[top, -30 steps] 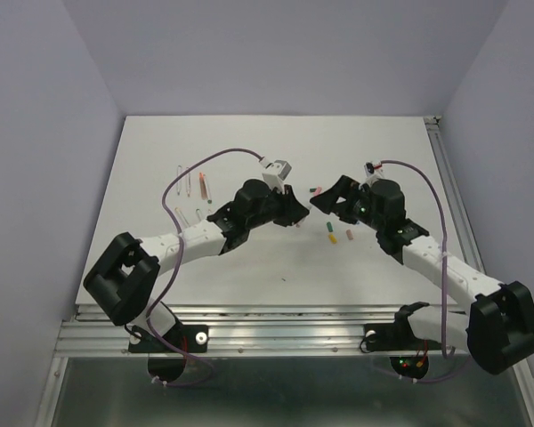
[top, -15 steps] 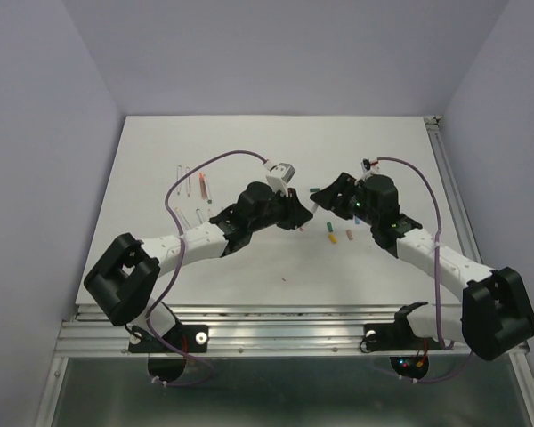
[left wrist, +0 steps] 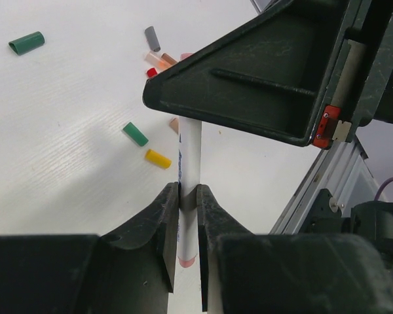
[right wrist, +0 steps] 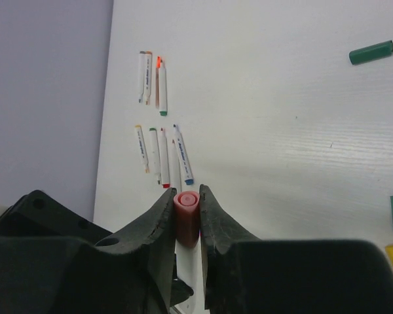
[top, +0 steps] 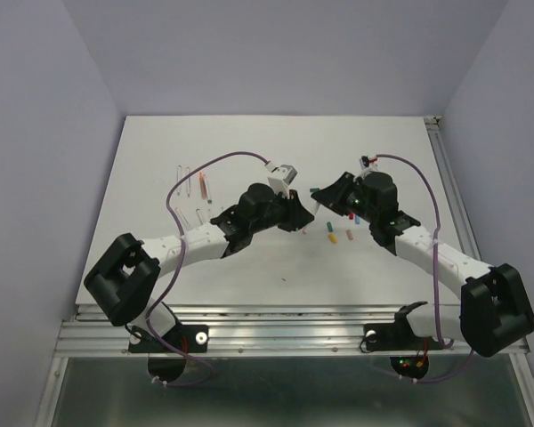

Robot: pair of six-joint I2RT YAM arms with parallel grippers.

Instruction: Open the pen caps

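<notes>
Both arms meet above the table (left wrist: 59, 91). The left gripper (left wrist: 188, 196) is pinched tight on the white pen barrel (left wrist: 189, 154), anchoring it. The right gripper (right wrist: 187, 204) is clamped around the pink cap (right wrist: 186, 219) at the barrel's far end. With opposed grips like these, a straight pull apart should free it, I'd say. Loose caps (a green cap (left wrist: 135, 133) and a yellow cap (left wrist: 157, 158) among them) lie on the table below.

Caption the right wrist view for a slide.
Right gripper clamps a reddish pen cap on its white barrel; other pens lie on the table beyond.
</notes>
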